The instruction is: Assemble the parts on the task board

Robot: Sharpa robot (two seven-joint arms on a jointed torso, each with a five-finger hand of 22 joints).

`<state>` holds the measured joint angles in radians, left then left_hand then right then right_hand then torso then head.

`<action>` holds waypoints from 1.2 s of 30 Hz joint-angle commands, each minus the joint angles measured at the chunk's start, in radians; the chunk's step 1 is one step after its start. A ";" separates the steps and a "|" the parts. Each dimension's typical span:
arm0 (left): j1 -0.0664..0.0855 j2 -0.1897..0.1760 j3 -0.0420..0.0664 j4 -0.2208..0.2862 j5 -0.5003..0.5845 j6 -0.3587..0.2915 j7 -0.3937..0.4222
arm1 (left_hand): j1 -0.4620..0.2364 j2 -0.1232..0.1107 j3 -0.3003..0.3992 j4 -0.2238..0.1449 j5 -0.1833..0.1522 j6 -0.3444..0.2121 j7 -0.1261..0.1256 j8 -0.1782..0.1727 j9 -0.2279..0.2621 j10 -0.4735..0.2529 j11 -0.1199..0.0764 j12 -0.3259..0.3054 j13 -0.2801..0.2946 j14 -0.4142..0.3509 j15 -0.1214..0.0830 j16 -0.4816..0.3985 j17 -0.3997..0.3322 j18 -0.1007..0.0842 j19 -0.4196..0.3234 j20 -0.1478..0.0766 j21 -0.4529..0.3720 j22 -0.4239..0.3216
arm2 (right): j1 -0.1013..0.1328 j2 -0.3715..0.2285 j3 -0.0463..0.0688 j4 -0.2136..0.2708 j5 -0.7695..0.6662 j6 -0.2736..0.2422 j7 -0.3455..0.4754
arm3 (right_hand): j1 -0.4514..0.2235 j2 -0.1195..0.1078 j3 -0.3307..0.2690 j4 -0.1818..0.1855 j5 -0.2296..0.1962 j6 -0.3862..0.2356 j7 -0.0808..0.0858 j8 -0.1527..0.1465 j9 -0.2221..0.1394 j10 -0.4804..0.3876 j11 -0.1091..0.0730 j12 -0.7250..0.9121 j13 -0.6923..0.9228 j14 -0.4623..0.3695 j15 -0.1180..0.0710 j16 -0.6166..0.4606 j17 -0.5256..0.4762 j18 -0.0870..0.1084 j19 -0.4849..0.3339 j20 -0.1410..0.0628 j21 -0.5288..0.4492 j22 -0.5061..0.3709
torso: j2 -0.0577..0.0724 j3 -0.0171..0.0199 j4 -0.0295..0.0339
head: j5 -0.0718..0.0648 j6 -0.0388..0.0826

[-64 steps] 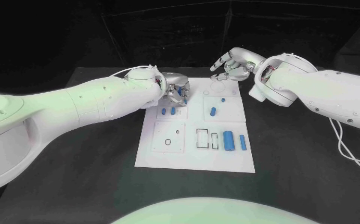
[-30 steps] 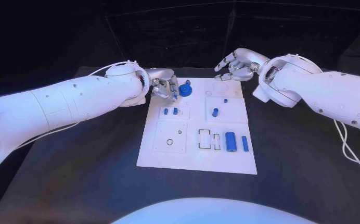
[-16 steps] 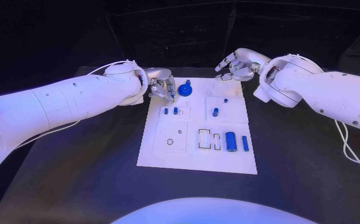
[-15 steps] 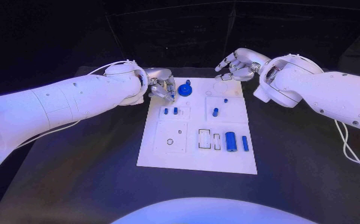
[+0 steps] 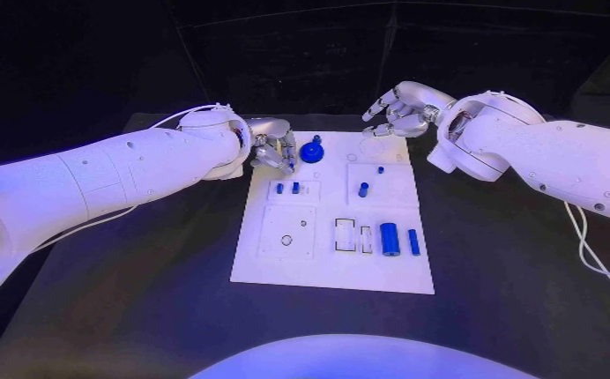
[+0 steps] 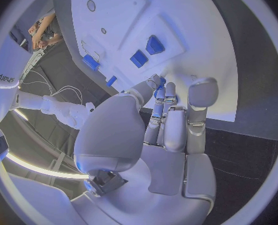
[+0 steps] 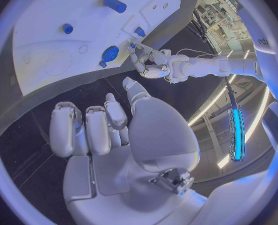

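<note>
The white task board lies in the middle of the table. My left hand is at its far left corner, fingertips pinching a small blue piece, held just over the board. The left wrist view shows my fingertips closed on a bit of blue. A blue round part with a small knob appears in the right wrist view next to my left hand. My right hand hovers over the far right corner, fingers apart and holding nothing.
On the board sit two small blue pieces, a blue peg, a tiny blue stud, a thick blue cylinder and a thin one. Rectangular slots lie beside them. Black table surrounds the board.
Two seconds ago my left hand covered the board's far left corner; it has since drawn back to the left leaving the blue round part on the board to its right. The right hand has stayed put.
</note>
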<state>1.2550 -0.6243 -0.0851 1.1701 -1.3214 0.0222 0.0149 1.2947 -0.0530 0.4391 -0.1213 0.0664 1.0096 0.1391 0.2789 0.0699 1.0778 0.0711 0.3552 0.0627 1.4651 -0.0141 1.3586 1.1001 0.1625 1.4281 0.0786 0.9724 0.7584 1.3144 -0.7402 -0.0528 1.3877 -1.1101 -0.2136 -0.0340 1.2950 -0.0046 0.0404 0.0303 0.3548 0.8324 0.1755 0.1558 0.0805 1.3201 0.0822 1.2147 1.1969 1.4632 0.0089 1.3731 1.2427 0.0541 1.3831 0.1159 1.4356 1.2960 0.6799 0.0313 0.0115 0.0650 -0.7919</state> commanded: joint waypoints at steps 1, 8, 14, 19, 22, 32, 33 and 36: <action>0.001 0.003 0.000 0.000 -0.003 0.027 -0.007 | -0.008 0.002 0.004 -0.003 -0.002 0.010 0.001 -0.006 -0.001 0.006 -0.001 -0.006 0.001 0.025 -0.005 0.004 -0.002 -0.019 0.003 -0.001 0.002 -0.002 | 0.002 0.001 0.001 0.002 -0.003 0.003 0.003 | 0.000 0.013 -0.002 0.001 0.007 -0.002 -0.004 0.002 -0.001 -0.001 -0.002 -0.003 0.000 0.041 -0.007 -0.001 0.001 0.008 -0.001 -0.003 -0.004 0.000 | 0.000 0.0002 0.0005 | 0.000 -0.002; 0.000 0.008 0.000 -0.005 -0.003 0.041 -0.012 | -0.008 0.002 0.004 -0.003 -0.002 0.010 0.001 -0.006 -0.001 0.006 -0.001 -0.006 0.001 0.025 -0.005 0.004 -0.002 -0.019 0.003 -0.001 0.001 -0.002 | 0.002 0.002 0.001 0.002 -0.003 0.003 0.003 | 0.000 0.013 -0.002 0.001 0.007 -0.002 -0.004 0.002 -0.001 -0.001 -0.002 -0.003 0.000 0.041 -0.007 -0.001 0.001 0.008 -0.001 -0.003 -0.004 0.000 | 0.000 0.0001 0.0008 | -0.001 -0.004; 0.000 0.011 -0.001 -0.007 -0.003 0.049 -0.014 | -0.009 0.002 0.003 -0.003 -0.002 0.010 0.001 -0.007 -0.001 0.007 -0.001 -0.007 0.001 0.025 -0.004 0.003 -0.004 -0.019 0.003 -0.001 0.002 -0.002 | 0.002 0.003 0.001 0.002 -0.003 0.003 0.003 | 0.001 0.014 -0.002 0.001 0.007 -0.002 -0.004 0.002 -0.001 -0.001 -0.002 -0.003 0.000 0.041 -0.007 -0.001 0.000 0.008 -0.001 -0.003 -0.004 0.000 | 0.000 0.0004 0.0002 | -0.002 -0.005; 0.000 0.012 -0.001 -0.008 -0.004 0.052 -0.014 | -0.009 0.002 0.003 -0.003 -0.002 0.011 0.001 -0.007 -0.001 0.008 -0.001 -0.008 0.001 0.025 -0.004 0.002 -0.006 -0.019 0.002 -0.001 0.002 -0.002 | 0.002 0.003 0.001 0.002 -0.003 0.002 0.003 | 0.001 0.014 -0.002 0.001 0.007 -0.002 -0.004 0.002 -0.001 -0.001 -0.002 -0.003 0.000 0.041 -0.007 -0.001 0.000 0.008 -0.001 -0.003 -0.004 0.000 | 0.000 0.0002 0.0008 | -0.002 -0.006; 0.000 0.013 -0.001 -0.010 -0.004 0.052 -0.016 | -0.010 0.000 0.003 -0.004 -0.003 0.010 0.001 -0.009 -0.001 0.007 -0.001 -0.011 0.001 0.024 -0.004 0.002 -0.006 -0.019 0.002 -0.001 0.001 -0.002 | 0.002 0.003 0.001 0.002 -0.003 0.002 0.003 | 0.001 0.014 -0.002 0.001 0.007 -0.002 -0.004 0.002 -0.001 -0.001 -0.002 -0.003 0.000 0.041 -0.007 -0.001 0.000 0.008 -0.001 -0.003 -0.004 0.000 | 0.000 0.0000 0.0014 | -0.001 -0.007; 0.000 0.016 -0.001 -0.016 -0.004 0.051 -0.026 | -0.026 -0.015 -0.003 -0.008 -0.003 -0.033 0.029 -0.056 -0.007 -0.030 0.024 -0.060 0.000 0.021 0.014 0.001 -0.020 -0.021 -0.002 0.011 -0.004 -0.005 | 0.002 0.003 0.001 0.002 -0.003 0.003 0.003 | 0.001 0.014 -0.002 0.001 0.007 -0.002 -0.004 0.002 -0.001 -0.001 -0.002 -0.003 0.000 0.041 -0.007 -0.001 0.000 0.008 -0.001 -0.003 -0.004 0.000 | 0.000 0.0001 0.0008 | 0.001 -0.007; 0.000 0.016 -0.001 -0.017 -0.004 0.049 -0.026 | -0.027 -0.015 -0.003 -0.008 -0.003 -0.036 0.031 -0.059 -0.007 -0.033 0.025 -0.064 -0.001 0.021 0.015 0.001 -0.020 -0.021 -0.003 0.012 -0.005 -0.006 | 0.002 0.003 0.001 0.002 -0.003 0.003 0.003 | 0.001 0.014 -0.002 0.001 0.007 -0.002 -0.004 0.002 -0.001 -0.001 -0.002 -0.003 0.000 0.041 -0.007 -0.001 0.000 0.008 -0.001 -0.003 -0.004 0.000 | 0.000 0.0001 0.0006 | 0.001 -0.007; 0.000 0.017 -0.001 -0.018 -0.004 0.045 -0.026 | -0.029 -0.017 -0.004 -0.010 -0.003 -0.050 0.035 -0.073 -0.008 -0.045 0.031 -0.077 -0.001 0.020 0.020 0.001 -0.024 -0.021 -0.005 0.016 -0.008 -0.009 | 0.002 0.003 0.001 0.001 -0.003 0.004 0.003 | 0.001 0.014 -0.002 0.001 0.007 -0.002 -0.004 0.002 -0.001 -0.001 -0.002 -0.003 0.000 0.041 -0.007 -0.001 0.000 0.008 -0.001 -0.003 -0.004 0.000 | 0.000 0.0000 0.0006 | 0.001 -0.007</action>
<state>1.2538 -0.6090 -0.0869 1.1522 -1.3232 0.0625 -0.0056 1.2769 -0.0707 0.4362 -0.1242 0.0664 0.9660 0.1750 0.2092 0.0637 1.0395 0.1019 0.2804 0.0627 1.4652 0.0005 1.3586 1.0761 0.1468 1.4248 0.0891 0.9680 0.7499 1.3145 -0.7379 -0.0528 1.3874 -1.1103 -0.2135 -0.0344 1.2988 -0.0008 0.0404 0.0303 0.3548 0.8324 0.1755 0.1558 0.0805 1.3201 0.0822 1.2147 1.1968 1.4633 0.0089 1.3731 1.2427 0.0541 1.3831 0.1158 1.4356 1.2961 0.6800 0.0314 0.0127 0.0658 -0.7986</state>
